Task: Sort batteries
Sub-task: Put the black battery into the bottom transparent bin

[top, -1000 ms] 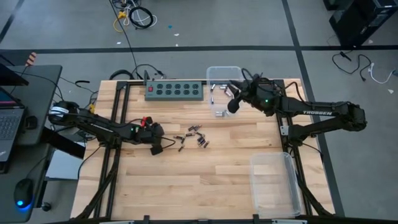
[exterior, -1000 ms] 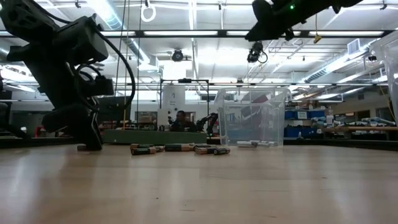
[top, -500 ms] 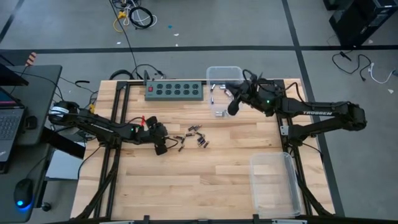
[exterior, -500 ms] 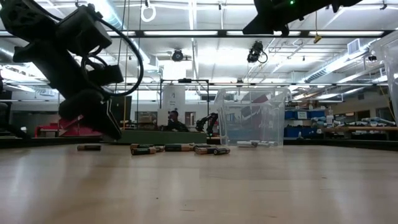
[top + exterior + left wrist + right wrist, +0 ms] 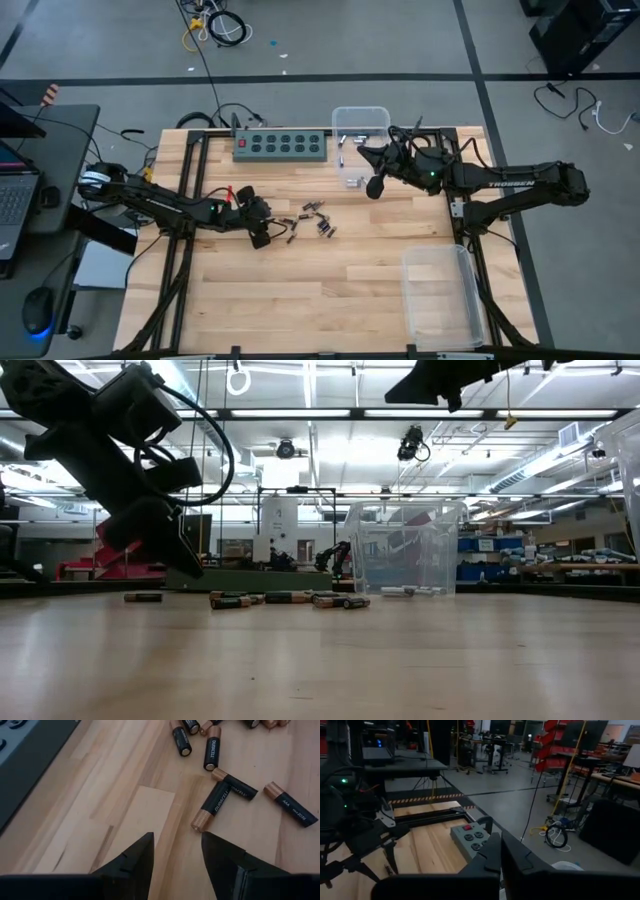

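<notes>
Several black-and-copper batteries (image 5: 312, 220) lie on their sides in a loose cluster mid-table, also seen in the low view (image 5: 290, 598) and close up in the left wrist view (image 5: 220, 795). One more battery (image 5: 143, 597) lies apart from the cluster. My left gripper (image 5: 266, 234) hovers just left of the cluster, open and empty (image 5: 177, 852), slanting down above the wood (image 5: 185, 565). My right gripper (image 5: 365, 155) is high over the clear bin (image 5: 360, 118) at the far edge, fingers shut (image 5: 500, 857); I see nothing between them.
A green power strip (image 5: 280, 146) lies along the far edge, left of the bin. A few silvery pieces (image 5: 344, 150) lie inside that bin. A second clear bin (image 5: 440, 295) stands at the near right. Bare wood stretches across the near half.
My left gripper has risen off the table, tipped forward and moved right toward the cluster. A single battery now shows on the wood where it had stood. My right gripper has climbed a little above the far bin.
</notes>
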You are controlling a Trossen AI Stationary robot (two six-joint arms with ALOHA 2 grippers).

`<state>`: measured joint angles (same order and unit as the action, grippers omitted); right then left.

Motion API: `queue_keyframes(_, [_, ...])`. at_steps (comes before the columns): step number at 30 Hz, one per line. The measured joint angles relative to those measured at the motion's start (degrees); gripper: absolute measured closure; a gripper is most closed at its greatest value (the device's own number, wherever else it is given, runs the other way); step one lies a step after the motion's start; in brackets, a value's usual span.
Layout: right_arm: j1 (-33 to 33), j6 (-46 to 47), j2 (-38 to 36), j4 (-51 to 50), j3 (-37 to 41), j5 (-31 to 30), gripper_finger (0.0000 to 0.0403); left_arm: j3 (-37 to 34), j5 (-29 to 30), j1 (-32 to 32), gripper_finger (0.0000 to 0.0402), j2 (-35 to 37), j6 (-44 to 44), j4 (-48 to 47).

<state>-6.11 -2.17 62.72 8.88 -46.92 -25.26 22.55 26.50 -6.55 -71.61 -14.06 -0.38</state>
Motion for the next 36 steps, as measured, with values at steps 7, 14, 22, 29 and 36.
queue_keyframes(7, [-3.15,-5.17,-0.04,8.02,-0.02,-5.47,0.0402,0.04,0.02,0.00,0.0234,0.04,0.17,0.70])
queue_keyframes(14, [-6.33,-3.56,-0.02,3.34,-0.02,-0.94,0.0403,0.04,-0.22,0.00,0.0234,0.04,-4.33,0.92])
queue_keyframes(22, [-0.32,-2.28,-0.02,-0.54,-0.02,5.84,0.0403,0.04,-1.51,0.00,0.0234,0.06,-2.58,-1.43])
queue_keyframes(29, [1.40,-0.92,0.00,-2.71,0.00,5.86,0.0403,3.78,-3.65,0.00,0.0234,0.33,-1.53,-17.50])
queue_keyframes(36, [1.40,-0.40,0.00,-3.12,0.00,5.86,0.0403,9.07,-5.75,0.00,0.0234,0.37,-1.31,-33.03])
